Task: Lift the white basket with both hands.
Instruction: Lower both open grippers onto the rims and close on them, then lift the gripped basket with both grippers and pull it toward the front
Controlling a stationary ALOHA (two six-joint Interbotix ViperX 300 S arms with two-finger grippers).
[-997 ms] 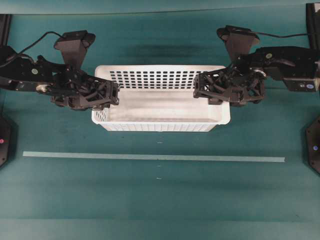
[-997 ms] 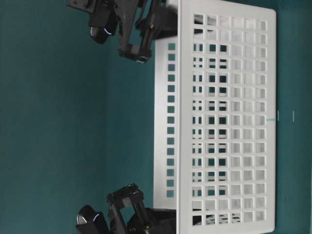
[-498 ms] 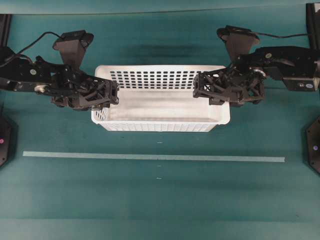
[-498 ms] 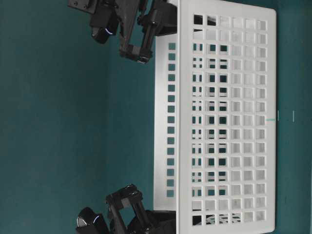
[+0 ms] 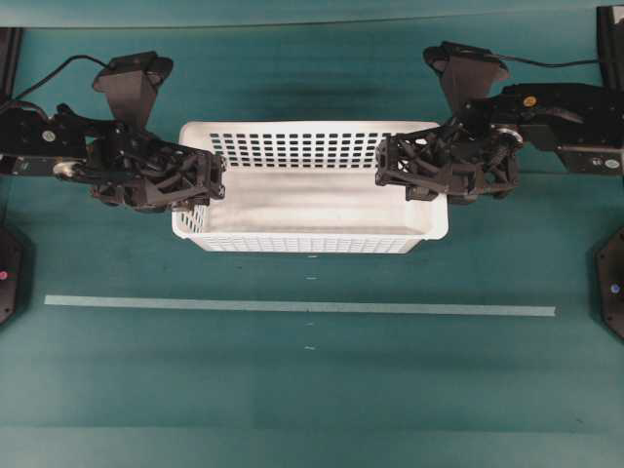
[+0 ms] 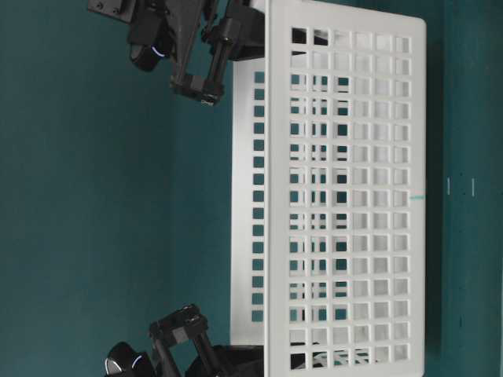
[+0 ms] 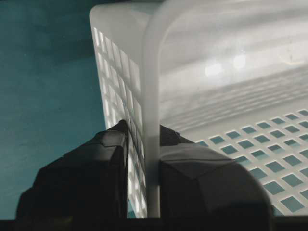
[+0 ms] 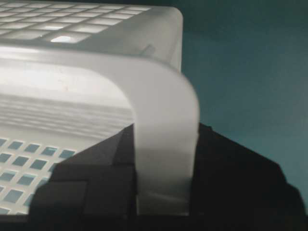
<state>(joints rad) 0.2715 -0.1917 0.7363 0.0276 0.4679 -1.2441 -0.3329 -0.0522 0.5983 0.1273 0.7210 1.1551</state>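
The white basket (image 5: 312, 210) with slotted walls hangs between my two grippers, off the green table; the table-level view shows its slotted side wall (image 6: 346, 196) clear of the surface. My left gripper (image 5: 200, 182) is shut on the basket's left end wall, one finger inside and one outside the rim (image 7: 151, 144). My right gripper (image 5: 408, 168) is shut on the right end rim (image 8: 166, 154) in the same way. The basket looks empty.
A pale tape line (image 5: 292, 306) runs across the table in front of the basket. Black arm bases (image 5: 8, 273) stand at the table's left and right edges (image 5: 612, 283).
Both grippers have risen with the basket in them; it has left the table and looks slightly larger and shifted up-left in the overhead view.
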